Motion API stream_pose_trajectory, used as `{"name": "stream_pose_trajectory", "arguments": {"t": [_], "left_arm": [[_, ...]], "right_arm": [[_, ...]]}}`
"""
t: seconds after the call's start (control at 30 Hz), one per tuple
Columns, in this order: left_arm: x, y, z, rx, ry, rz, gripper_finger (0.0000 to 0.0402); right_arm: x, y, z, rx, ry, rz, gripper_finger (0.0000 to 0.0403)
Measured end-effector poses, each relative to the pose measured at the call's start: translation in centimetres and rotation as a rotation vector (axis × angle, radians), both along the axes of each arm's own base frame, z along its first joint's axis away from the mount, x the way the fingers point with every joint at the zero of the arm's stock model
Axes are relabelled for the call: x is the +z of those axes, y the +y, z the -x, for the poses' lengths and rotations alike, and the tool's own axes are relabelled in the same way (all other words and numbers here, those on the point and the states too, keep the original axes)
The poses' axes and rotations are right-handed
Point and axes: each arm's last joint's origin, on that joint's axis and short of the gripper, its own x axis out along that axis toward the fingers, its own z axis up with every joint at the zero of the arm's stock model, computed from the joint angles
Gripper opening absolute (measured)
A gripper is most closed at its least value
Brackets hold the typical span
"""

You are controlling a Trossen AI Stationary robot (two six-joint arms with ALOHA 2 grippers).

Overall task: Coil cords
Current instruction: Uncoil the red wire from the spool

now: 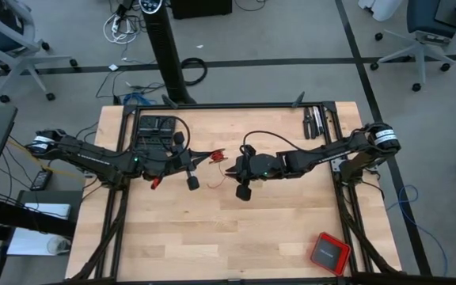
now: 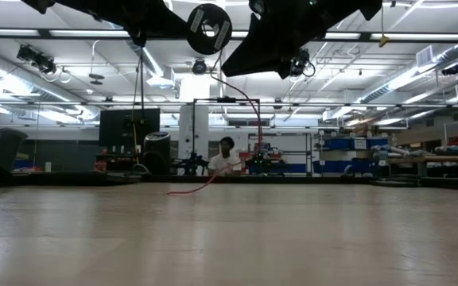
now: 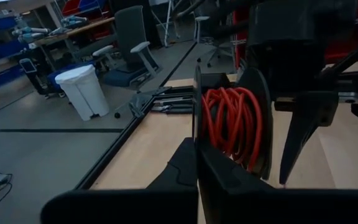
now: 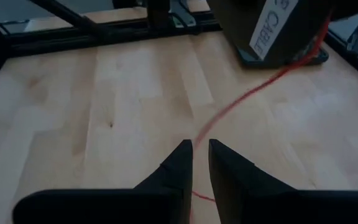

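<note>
A thin red cord (image 3: pixel 232 121) is wound on a black reel (image 2: pixel 209 28) held in the air over the table's middle. My left gripper (image 1: pixel 204 158) is shut on the reel. From the reel (image 1: pixel 216 156) a loose length of cord (image 2: pixel 249 103) arcs down, and its tail (image 2: pixel 183 191) lies on the wooden table. My right gripper (image 1: pixel 229 168) hovers just right of the reel. Its fingers stand a narrow slit apart with the cord (image 4: pixel 253 90) running between them. My left gripper pinches the rim of one thin black flange (image 3: pixel 197 134) of the reel between its two shut fingers, coming nearly level from the table's left. The reel stands on edge, lifted clear of the table. My right gripper has the single strand of cord (image 4: pixel 195 140) between its fingers (image 4: pixel 180 163), which slant down from the table's right. The strand runs across the fingers, up to the reel and down toward the table, slack.
A red square box with a dark top (image 1: pixel 328 252) lies near the table's near right corner. Black tools (image 1: pixel 315 123) lie along the far right edge, and a black box (image 1: pixel 155 127) sits at the far left. Bare wood spreads along the near side.
</note>
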Motion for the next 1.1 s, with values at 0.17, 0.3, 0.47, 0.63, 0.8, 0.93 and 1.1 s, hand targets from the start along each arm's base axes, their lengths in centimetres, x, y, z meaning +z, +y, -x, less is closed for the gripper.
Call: {"name": "stream_pose_trajectory", "arguments": {"t": [0.17, 0.3, 0.47, 0.63, 0.8, 0.93, 1.1], "left_arm": [[0.02, 0.01, 0.00, 0.000, -0.002, 0.000, 0.0001], [0.04, 0.00, -0.01, 0.000, -0.004, 0.001, 0.0001], [0.05, 0.00, -0.01, 0.000, -0.005, 0.001, 0.0001], [0.07, 0.01, -0.01, 0.000, -0.008, 0.001, 0.0001], [0.19, 0.00, -0.03, 0.000, -0.021, 0.004, 0.0001], [0.29, -0.01, -0.04, 0.000, -0.032, 0.005, 0.0001], [0.38, -0.01, -0.05, 0.002, -0.047, 0.021, 0.0001]], "right_arm": [[-0.03, 0.12, 0.00, 0.034, 0.004, -0.020, 0.0052], [-0.21, 0.08, -0.01, 0.022, 0.015, -0.006, 0.0052], [-0.30, 0.06, 0.04, 0.027, 0.027, -0.003, 0.0052], [-0.49, 0.05, 0.15, 0.027, 0.049, -0.002, 0.0052], [-0.51, 0.12, 0.14, 0.046, 0.051, -0.021, 0.0052], [-0.52, 0.16, 0.14, 0.050, 0.050, -0.035, 0.0052], [-0.58, 0.10, 0.17, 0.033, 0.056, -0.030, 0.0051]]}}
